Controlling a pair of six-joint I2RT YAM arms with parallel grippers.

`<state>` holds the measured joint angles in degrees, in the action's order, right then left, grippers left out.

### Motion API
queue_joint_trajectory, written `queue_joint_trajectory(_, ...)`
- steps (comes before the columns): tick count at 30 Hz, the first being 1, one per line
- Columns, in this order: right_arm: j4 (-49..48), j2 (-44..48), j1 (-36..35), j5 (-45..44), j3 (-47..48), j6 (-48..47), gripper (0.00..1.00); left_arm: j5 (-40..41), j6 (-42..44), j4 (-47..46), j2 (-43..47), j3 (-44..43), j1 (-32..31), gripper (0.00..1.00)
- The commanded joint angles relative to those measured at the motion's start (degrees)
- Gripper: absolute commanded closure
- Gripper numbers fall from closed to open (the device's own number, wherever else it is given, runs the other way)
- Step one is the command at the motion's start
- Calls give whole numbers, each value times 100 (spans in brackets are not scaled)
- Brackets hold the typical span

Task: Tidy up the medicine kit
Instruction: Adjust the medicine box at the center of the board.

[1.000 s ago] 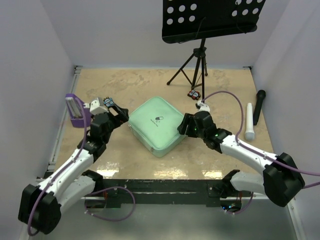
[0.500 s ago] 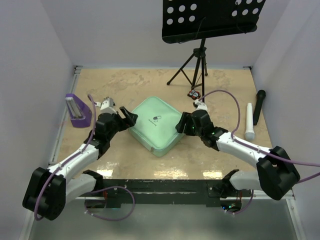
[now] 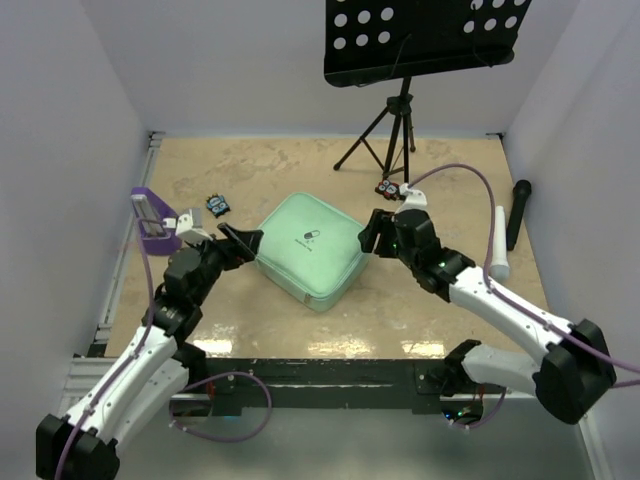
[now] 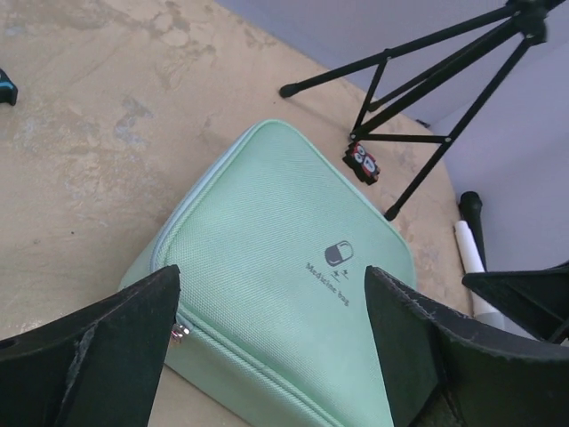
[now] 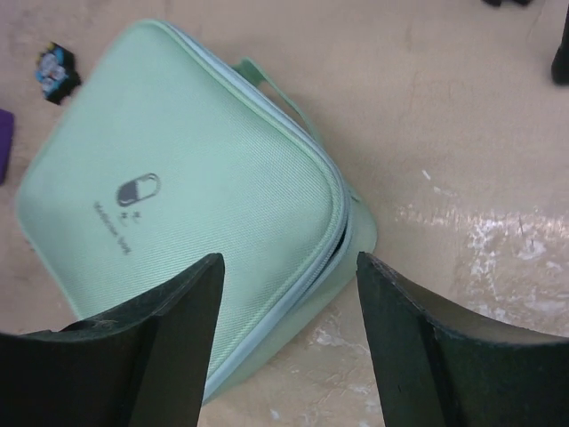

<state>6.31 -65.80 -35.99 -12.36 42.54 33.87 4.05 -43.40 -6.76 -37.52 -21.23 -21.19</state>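
The medicine kit point(image 3: 310, 250) lies closed and looks soft and light; grasp its zipper pull point(image 4: 180, 333) or rim. The left gripper point(image 3: 243, 240) and right gripper point(image 3: 368, 232) flank it, open and empty.

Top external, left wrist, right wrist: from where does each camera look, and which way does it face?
Top external: above and behind the arm bases, facing down and forward over the table; both arms show, left gripper and right gripper flanking the medicine kit.
Left wrist: low, facing across the kit towards the tripod; its own open fingers frame the bottom.
Right wrist: higher, facing down on the kit; its own open fingers show.
Both wrist views share the kit's pill logo.
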Motion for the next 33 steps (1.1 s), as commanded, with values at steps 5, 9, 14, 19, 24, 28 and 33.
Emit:
queue_joint_trajectory(5,-735,341,-66,1181,201,-943,45,-2186,-221,-719,843,768,-165,15)
queue_joint_trajectory(9,-1174,-64,-110,1858,228,-1022,60,-2515,-178,-1220,439,1103,-902,23)
queue_joint_trajectory(14,-1465,-337,-294,2079,167,-1014,70,-2479,-265,-1898,79,1428,-1581,25)
queue_joint_trajectory(19,-1720,-688,-514,2457,52,-1031,86,-2638,-345,-2768,-54,1868,-1599,25)
queue_joint_trajectory(24,-1852,-987,-550,2388,-9,-943,94,-2533,-371,-3532,-325,2123,-1599,27)
queue_joint_trajectory(28,-1879,-1180,-550,2265,-18,-926,97,-2524,-327,-4156,-888,2299,-1590,29)
queue_joint_trajectory(33,-1844,-1339,-550,2194,-18,-961,99,-2646,-161,-4386,-1468,2247,-1599,30)
